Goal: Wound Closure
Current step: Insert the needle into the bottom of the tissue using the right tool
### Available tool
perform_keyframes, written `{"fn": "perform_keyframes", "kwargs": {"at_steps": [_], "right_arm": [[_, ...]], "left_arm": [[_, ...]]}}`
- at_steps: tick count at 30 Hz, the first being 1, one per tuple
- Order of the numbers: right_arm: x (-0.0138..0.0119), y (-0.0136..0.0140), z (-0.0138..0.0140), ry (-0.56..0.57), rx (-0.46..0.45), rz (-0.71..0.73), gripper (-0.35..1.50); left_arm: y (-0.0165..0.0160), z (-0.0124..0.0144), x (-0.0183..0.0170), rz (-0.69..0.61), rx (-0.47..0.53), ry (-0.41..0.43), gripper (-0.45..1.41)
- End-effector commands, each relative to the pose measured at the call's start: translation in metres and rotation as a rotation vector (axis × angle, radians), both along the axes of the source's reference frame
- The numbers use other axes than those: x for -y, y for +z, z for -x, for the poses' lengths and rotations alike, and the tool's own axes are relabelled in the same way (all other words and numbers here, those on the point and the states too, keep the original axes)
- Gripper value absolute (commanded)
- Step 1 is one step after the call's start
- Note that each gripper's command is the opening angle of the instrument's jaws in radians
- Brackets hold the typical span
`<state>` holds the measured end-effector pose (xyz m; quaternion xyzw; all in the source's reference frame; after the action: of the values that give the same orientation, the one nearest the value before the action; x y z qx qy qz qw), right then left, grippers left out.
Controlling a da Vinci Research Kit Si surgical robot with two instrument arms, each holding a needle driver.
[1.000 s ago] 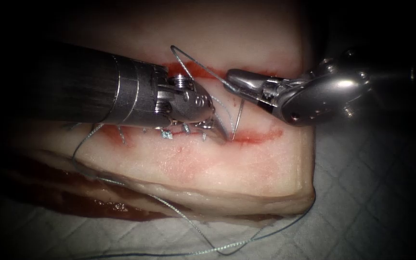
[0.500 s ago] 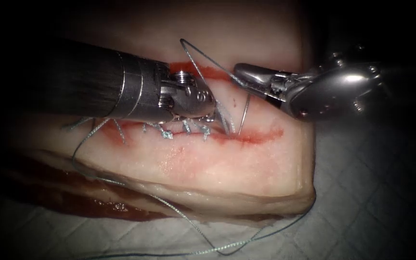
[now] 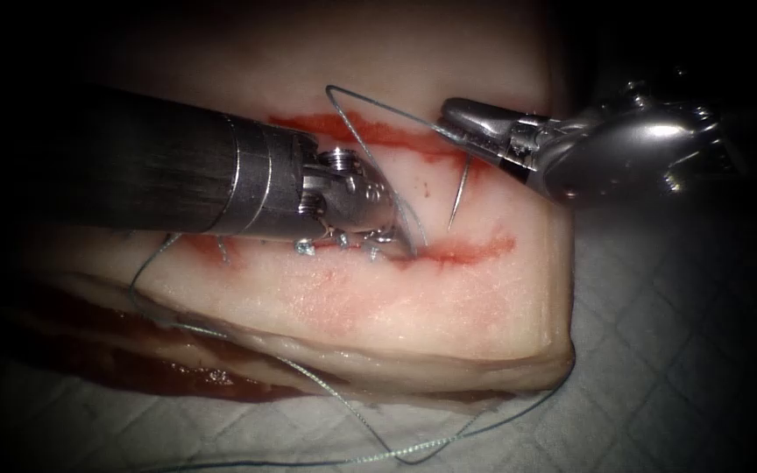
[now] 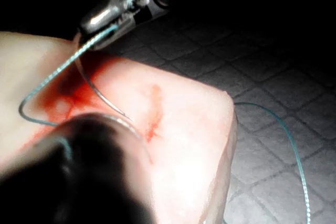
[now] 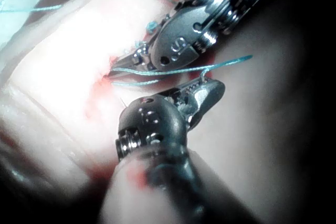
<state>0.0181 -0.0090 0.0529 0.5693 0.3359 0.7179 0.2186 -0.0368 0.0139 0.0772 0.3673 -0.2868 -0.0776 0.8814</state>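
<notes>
- Right tool [image 3: 462, 121] comes in over the tissue's right edge, its jaws pressed together on the blunt end of the needle [image 3: 459, 194], where the thread [image 3: 370, 105] joins it.
- From that grip the needle hangs with its point aimed down at the tissue [image 3: 449, 298], above the open right end of the cut [image 3: 470, 251]; the point is clear of the surface and not in the tissue.
- Against the earlier pictures, the right tool has moved up and to the right, and the needle has risen out of the cut with it.
- Left tool [image 3: 396, 229] reaches in from the tissue's left side with its tip down at the cut, just left of the needle point; whether its jaws are spread or closed, or holding anything, I cannot tell.
- Thread arcs from the right tool up and over the left tool, then drops to the cut by that tool's tip.
- Stitches [image 3: 343, 243] with short cut ends lie along the left part of the cut, partly under the left tool.
- More thread trails down the tissue's front face and lies in a long loop on the cloth [image 3: 676, 350] past the front edge.
- Red fluid [image 3: 378, 133] streaks the tissue behind the tools and stains the cut.
- In the left wrist view, the right tool [image 4: 97, 24] holds the needle [image 4: 97, 90], which curves over the red patch.
</notes>
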Motion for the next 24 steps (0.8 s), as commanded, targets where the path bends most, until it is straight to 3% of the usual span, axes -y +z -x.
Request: {"fn": "perform_keyframes", "kwargs": {"at_steps": [1,7,11,15,24], "right_arm": [[-0.0005,0.0004,-0.0011,0.005,-0.002,0.004,-0.35],[-0.0002,0.0008,-0.0017,-0.016,-0.018,0.005,-0.35],[0.0002,0.0013,-0.0021,-0.024,-0.033,-0.027,-0.35],[0.0004,0.0018,-0.0025,-0.038,-0.055,-0.065,-0.35],[0.0008,0.0025,-0.0025,-0.040,-0.066,-0.130,-0.35]], "left_arm": [[0.0004,0.0006,-0.0002,-0.016,0.013,0.001,-0.45],[0.0006,0.0014,-0.0005,-0.142,0.024,-0.012,-0.45],[0.0014,0.0023,-0.0018,-0.303,0.038,-0.027,-0.45],[0.0015,0.0015,-0.0015,-0.448,0.069,-0.037,-0.45],[0.0014,0.0011,-0.0012,-0.478,0.083,-0.041,-0.45]]}}
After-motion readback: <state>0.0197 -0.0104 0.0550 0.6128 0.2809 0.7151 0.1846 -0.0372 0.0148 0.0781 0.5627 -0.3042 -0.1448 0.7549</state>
